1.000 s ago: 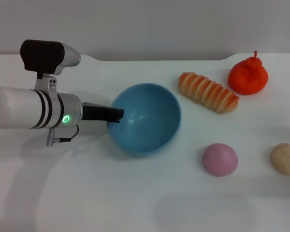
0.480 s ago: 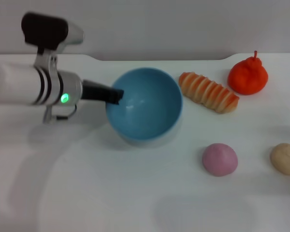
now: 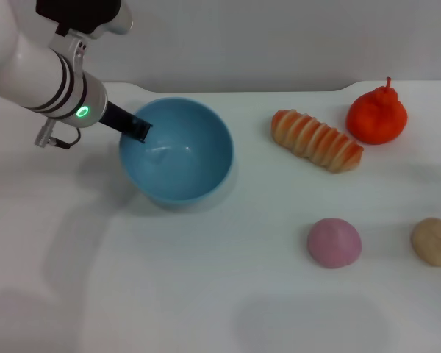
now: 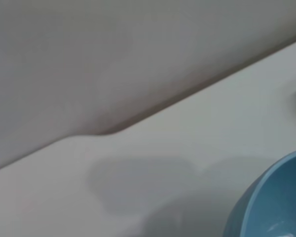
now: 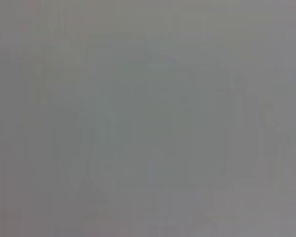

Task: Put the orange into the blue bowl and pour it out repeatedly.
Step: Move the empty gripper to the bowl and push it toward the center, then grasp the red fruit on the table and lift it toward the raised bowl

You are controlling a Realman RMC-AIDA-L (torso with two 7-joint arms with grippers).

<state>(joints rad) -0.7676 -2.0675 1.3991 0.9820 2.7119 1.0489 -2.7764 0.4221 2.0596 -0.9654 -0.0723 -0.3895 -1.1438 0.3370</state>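
Observation:
The light-blue bowl [image 3: 176, 151] sits left of centre on the white table and is empty. My left gripper [image 3: 141, 131] is shut on the bowl's left rim, with one dark finger reaching inside. The bowl's edge also shows in the left wrist view [image 4: 271, 202]. The red-orange orange [image 3: 377, 116] with its stem nub rests on the table at the back right, far from the bowl. My right gripper is out of view, and the right wrist view shows only flat grey.
A striped orange-and-cream bread loaf [image 3: 316, 140] lies between the bowl and the orange. A pink ball [image 3: 334, 243] and a beige ball [image 3: 434, 240] sit at the front right. The table's back edge meets a grey wall.
My left arm has swung left and back, dragging the blue bowl with it away from the bread loaf. The orange and the other items have not moved.

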